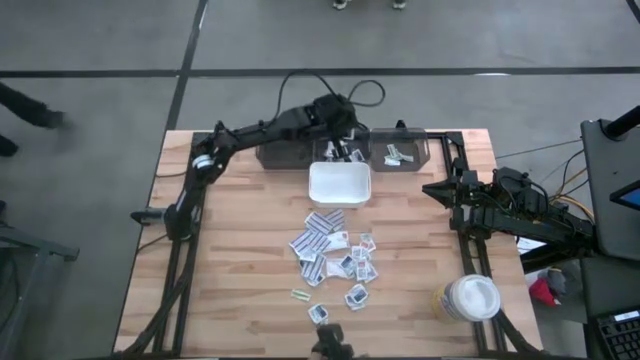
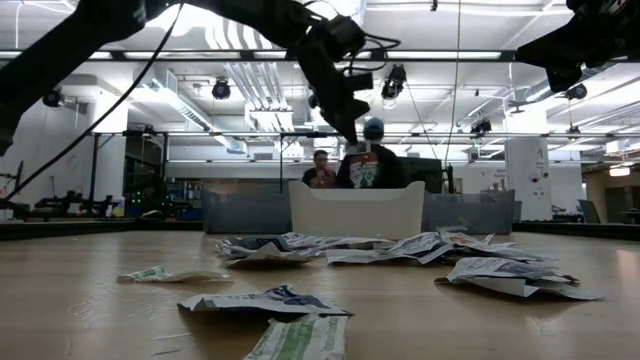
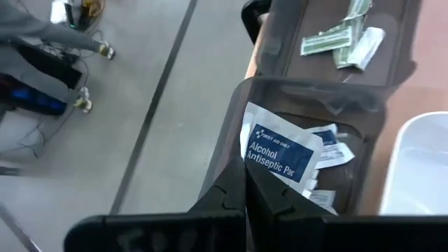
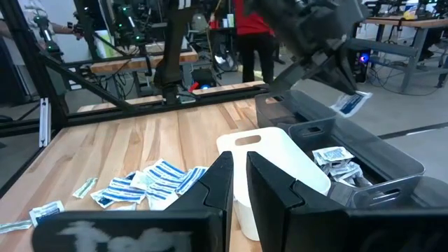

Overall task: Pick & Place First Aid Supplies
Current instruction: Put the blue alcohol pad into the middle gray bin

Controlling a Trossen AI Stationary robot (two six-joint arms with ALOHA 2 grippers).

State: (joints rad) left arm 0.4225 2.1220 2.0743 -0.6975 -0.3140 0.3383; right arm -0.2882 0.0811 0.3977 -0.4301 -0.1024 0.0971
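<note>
Many first aid supplies [image 1: 335, 255] lie as small flat packets in a loose pile on the wooden table, near the white tray [image 1: 340, 185]. My left gripper [image 3: 245, 183] reaches over a dark bin [image 3: 353, 185] at the table's far edge and is shut on one blue-labelled alcohol pad packet [image 3: 280, 150]. More packets [image 4: 336, 162] lie in that bin. My right gripper [image 4: 239, 178] waits at the table's right side with only a narrow gap between its fingers and nothing in it. My left gripper pinches the packet's edge [image 3: 250, 166] between its two fingertips; the rest of the packet sticks out past them. The fingers slant downward toward the table's far edge. The packet [image 4: 350, 103] is lifted clear and hangs tilted over the bin.
A second dark bin compartment [image 1: 400, 153] beside the first holds greenish strips [image 3: 339, 42]. A round white-lidded jar [image 1: 470, 298] stands near the right front corner. People stand in the room beyond the far edge.
</note>
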